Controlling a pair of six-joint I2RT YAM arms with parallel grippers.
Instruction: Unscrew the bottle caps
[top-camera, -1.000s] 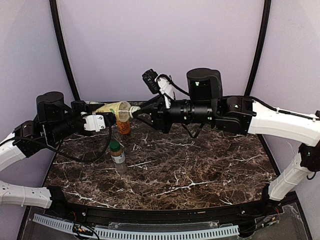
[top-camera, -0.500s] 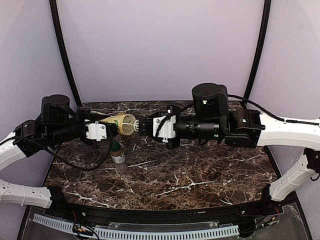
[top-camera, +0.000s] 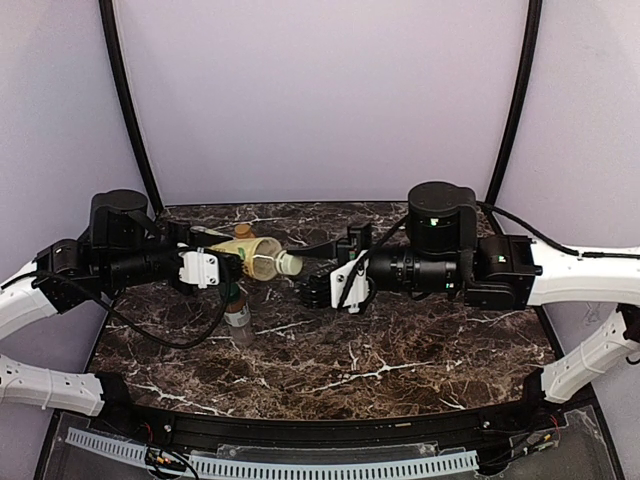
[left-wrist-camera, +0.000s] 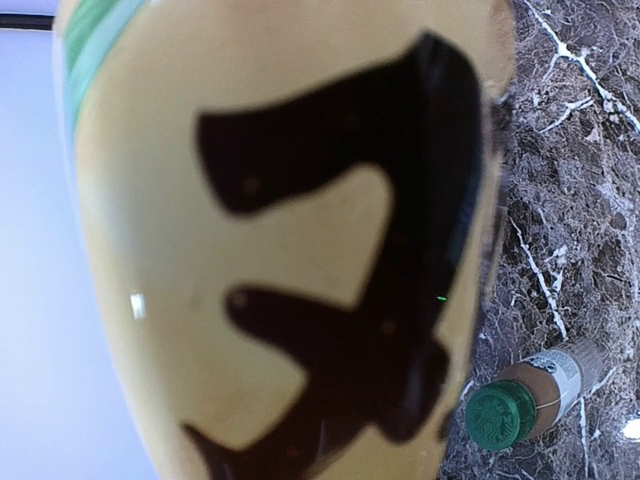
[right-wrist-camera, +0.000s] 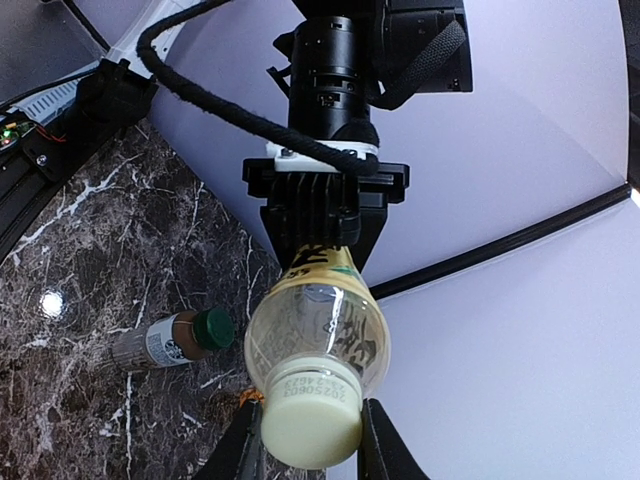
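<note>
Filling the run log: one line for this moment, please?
left end effector: holds tea bottle sideways | right end effector: around cream cap, grip unclear | cap: on bottle

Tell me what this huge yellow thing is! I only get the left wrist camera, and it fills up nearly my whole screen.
Observer: It's the tea bottle, held sideways in the air by the left claw.
Operator: Does it have its lid on?
Observer: Yes, the cream-white cap is on. The right claw has a finger on each side of it, but I can't tell if it's squeezing.
Operator: I see a green lid too. Any other bottles?
Observer: One more. A gold-orange cap peeks out just behind the tea bottle.
</note>
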